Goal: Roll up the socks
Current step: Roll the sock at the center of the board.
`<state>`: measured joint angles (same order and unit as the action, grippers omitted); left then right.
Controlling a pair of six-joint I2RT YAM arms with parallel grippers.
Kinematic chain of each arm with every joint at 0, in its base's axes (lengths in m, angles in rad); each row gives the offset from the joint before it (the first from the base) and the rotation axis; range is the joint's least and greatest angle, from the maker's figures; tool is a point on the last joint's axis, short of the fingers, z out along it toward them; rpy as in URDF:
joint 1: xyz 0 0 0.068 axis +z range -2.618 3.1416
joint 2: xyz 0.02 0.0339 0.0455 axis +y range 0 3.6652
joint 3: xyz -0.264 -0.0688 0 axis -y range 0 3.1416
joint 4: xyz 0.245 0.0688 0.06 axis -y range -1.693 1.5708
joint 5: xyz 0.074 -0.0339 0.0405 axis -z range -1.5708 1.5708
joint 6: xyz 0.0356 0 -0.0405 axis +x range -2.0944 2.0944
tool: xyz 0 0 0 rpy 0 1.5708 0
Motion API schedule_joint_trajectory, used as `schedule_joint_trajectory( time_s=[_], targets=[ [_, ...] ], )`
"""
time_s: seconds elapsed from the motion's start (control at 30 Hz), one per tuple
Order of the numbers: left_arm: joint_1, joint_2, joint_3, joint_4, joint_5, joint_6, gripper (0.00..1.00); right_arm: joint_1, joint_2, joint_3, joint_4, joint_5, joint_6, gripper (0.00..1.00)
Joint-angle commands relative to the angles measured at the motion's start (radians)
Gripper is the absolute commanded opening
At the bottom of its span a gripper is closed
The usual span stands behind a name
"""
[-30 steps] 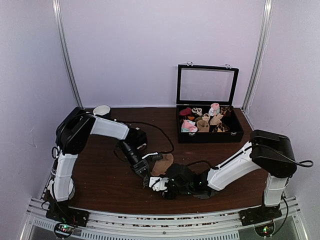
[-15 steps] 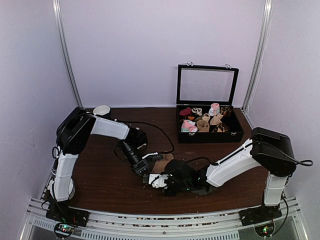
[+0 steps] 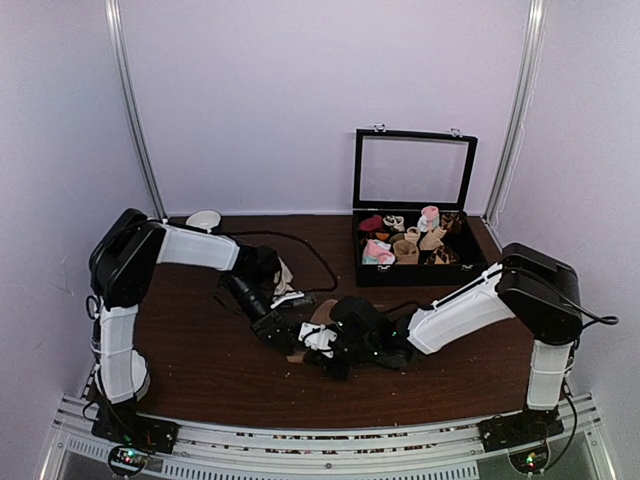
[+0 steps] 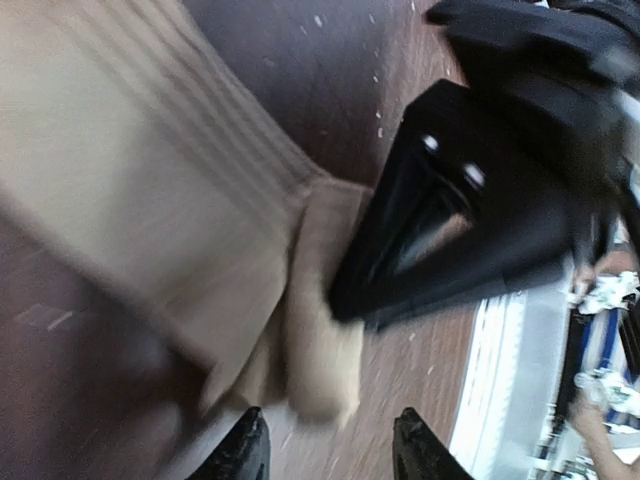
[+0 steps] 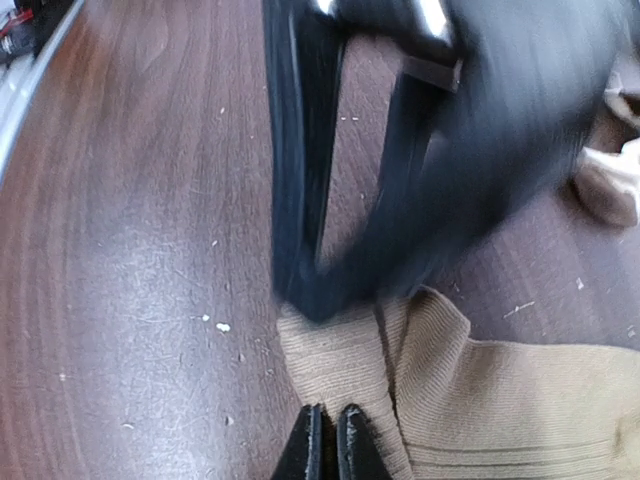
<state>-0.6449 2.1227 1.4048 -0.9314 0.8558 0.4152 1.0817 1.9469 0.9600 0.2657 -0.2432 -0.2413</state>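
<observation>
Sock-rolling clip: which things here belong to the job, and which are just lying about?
In the job: tan socks, left gripper, right gripper.
Lying about: black box, rolled socks inside it, white bowl.

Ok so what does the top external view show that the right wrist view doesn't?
Only the top external view shows the whole left arm and right arm, the open black box of rolled socks at the back right, and a white cup at the back left. Only the right wrist view shows the ribbed knit of the tan socks up close, the right hand closed on a fold of them, and pale crumbs on the wood. Both show the tan socks, the left hand at their edge and the dark wooden table.
</observation>
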Motion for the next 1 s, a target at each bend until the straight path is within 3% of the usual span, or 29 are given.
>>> schedule_joint_trajectory(
  time_s=[0.0, 0.13, 0.3, 0.57, 0.97],
  targets=[
    [0.067, -0.155, -0.079, 0.133, -0.068, 0.064, 0.45, -0.056, 0.033, -0.043, -0.222, -0.123, 0.120, 0.00],
    [0.066, -0.259, -0.192, 0.238, -0.058, 0.128, 0.44, -0.096, 0.020, -0.031, -0.221, -0.211, 0.220, 0.00],
    [0.025, -0.277, -0.225, 0.261, -0.057, 0.223, 0.39, -0.136, 0.047, -0.021, -0.165, -0.313, 0.395, 0.00],
    [-0.079, -0.276, -0.261, 0.361, -0.174, 0.284, 0.40, -0.249, 0.106, -0.100, 0.078, -0.513, 0.667, 0.00],
    [-0.164, -0.242, -0.241, 0.531, -0.366, 0.320, 0.46, -0.284, 0.152, -0.071, -0.013, -0.530, 0.637, 0.00]
  ],
)
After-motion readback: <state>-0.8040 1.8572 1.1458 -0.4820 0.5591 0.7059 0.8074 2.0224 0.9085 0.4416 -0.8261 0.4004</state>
